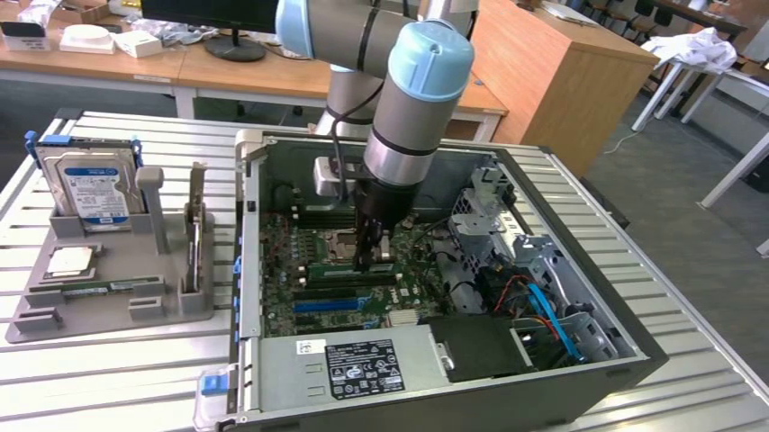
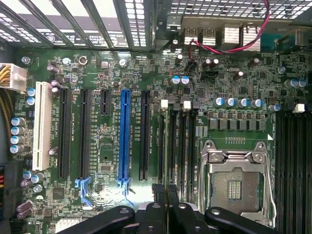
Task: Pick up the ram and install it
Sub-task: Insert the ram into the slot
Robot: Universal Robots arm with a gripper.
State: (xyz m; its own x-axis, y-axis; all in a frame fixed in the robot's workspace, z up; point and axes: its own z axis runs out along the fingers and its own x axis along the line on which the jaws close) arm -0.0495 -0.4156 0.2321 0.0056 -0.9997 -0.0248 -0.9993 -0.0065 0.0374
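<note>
Trouble first: my black claw (image 1: 374,261) hangs low inside the open black computer case (image 1: 601,355), close over the green motherboard (image 2: 234,87). A careless dip here would knock the silver square processor socket (image 2: 236,185) with its thin metal lever, or the row of small blue-topped capacitors (image 2: 231,102) just beyond it. The long black memory slots (image 2: 178,146) sit right ahead of my fingertips (image 2: 157,191), and I reckon an off-line push could bruise their latches. My claw (image 2: 165,192) is clenched, tips drawn nearly together, and I judge the thin green ram pinched between them at the memory slots, though its edge there is hard to spot. Another ram (image 1: 111,288), a long narrow green stick with a pale label, lies flat in the grey moulded tray (image 1: 108,319) outside the case, toward the exterior view's left. That puts this other stick well apart from my claw, with the case wall between us.
</note>
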